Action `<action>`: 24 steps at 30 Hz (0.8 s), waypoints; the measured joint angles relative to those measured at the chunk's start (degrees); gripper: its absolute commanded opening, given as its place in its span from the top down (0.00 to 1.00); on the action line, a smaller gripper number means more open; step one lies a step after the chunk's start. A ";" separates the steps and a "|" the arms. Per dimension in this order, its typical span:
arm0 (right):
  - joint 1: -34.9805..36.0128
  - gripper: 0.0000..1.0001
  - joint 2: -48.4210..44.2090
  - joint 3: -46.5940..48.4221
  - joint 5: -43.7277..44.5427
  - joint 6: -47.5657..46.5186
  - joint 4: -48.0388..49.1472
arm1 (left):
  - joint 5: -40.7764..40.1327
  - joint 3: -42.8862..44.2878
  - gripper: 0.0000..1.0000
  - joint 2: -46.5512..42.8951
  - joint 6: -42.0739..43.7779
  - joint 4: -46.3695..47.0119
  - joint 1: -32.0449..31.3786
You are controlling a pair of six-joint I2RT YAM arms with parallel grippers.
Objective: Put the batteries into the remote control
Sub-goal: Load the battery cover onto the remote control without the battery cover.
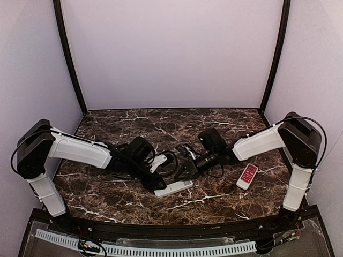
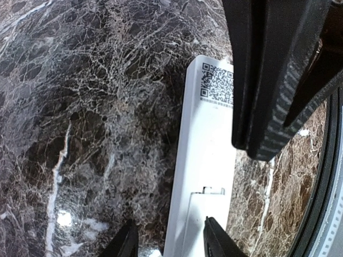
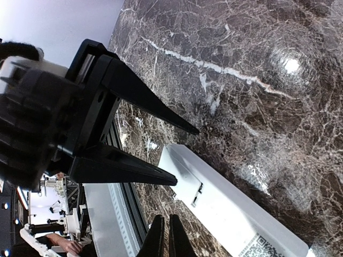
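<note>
The white remote control (image 1: pixel 176 188) lies face down near the table's front middle. Its back shows a QR label (image 2: pixel 217 84) and a closed battery cover (image 2: pixel 206 225). My left gripper (image 2: pixel 171 242) hangs open over the cover end, one finger (image 2: pixel 217 238) above the cover and the other (image 2: pixel 127 242) beside the remote over the marble. My right gripper (image 3: pixel 165 235) is shut and empty, hovering just right of the remote (image 3: pixel 230 209); its fingers (image 2: pixel 268 96) loom over the label end. The batteries do not show in any view.
A shorter red-and-white remote (image 1: pixel 247 176) lies to the right on the marble table (image 1: pixel 118 201). Cables and both wrists crowd the middle of the table around (image 1: pixel 177 155). The table's black front rail (image 3: pixel 126 214) runs in front of the white remote.
</note>
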 measured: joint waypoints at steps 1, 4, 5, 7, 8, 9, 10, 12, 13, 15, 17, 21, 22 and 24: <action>0.00 0.96 0.00 0.00 0.00 0.00 0.00 | -0.22 0.28 0.59 0.46 0.13 -0.15 -0.13; 0.00 0.96 0.00 -0.02 -0.04 0.00 0.02 | -1.29 1.22 0.59 1.79 0.50 -1.14 -0.74; 0.00 0.96 0.00 -0.04 -0.07 0.04 0.04 | -1.42 1.42 0.59 1.90 0.63 -1.16 -0.98; 0.00 0.96 0.00 -0.13 -0.20 0.13 0.20 | -2.27 2.12 0.60 2.23 1.33 -1.57 -1.53; 0.00 0.96 0.00 -0.17 -0.24 0.20 0.31 | -2.62 2.43 0.60 2.45 1.66 -1.66 -1.81; 0.00 0.96 0.00 -0.24 -0.28 0.22 0.42 | -3.02 2.80 0.60 2.69 1.97 -1.88 -2.05; 0.00 0.96 0.00 -0.26 -0.33 0.24 0.46 | -3.39 3.15 0.60 2.91 2.23 -2.03 -2.32; 0.00 0.97 0.00 -0.35 -0.44 0.42 0.66 | -3.98 3.67 0.59 3.21 2.82 -2.36 -2.67; 0.00 0.97 0.00 -0.39 -0.44 0.46 0.83 | -4.26 3.91 0.58 3.32 2.97 -2.51 -2.78; 0.00 0.97 0.00 -0.42 -0.46 0.48 1.07 | -4.90 4.07 0.56 3.34 3.15 -2.62 -2.95; 0.02 0.97 0.00 -0.44 -0.48 0.61 1.29 | -5.35 4.09 0.55 3.26 3.15 -2.62 -2.99; 0.33 0.97 0.02 -0.44 -0.59 0.66 1.38 | -6.54 4.07 0.54 1.75 3.17 -3.21 -2.97; 0.39 0.97 0.02 -0.44 -0.63 0.66 1.38 | -6.75 4.07 0.54 0.92 3.19 -3.26 -2.84; 0.66 0.95 0.02 -0.42 -0.63 0.63 1.36 | -6.95 4.07 0.55 -1.25 3.17 -3.26 -2.49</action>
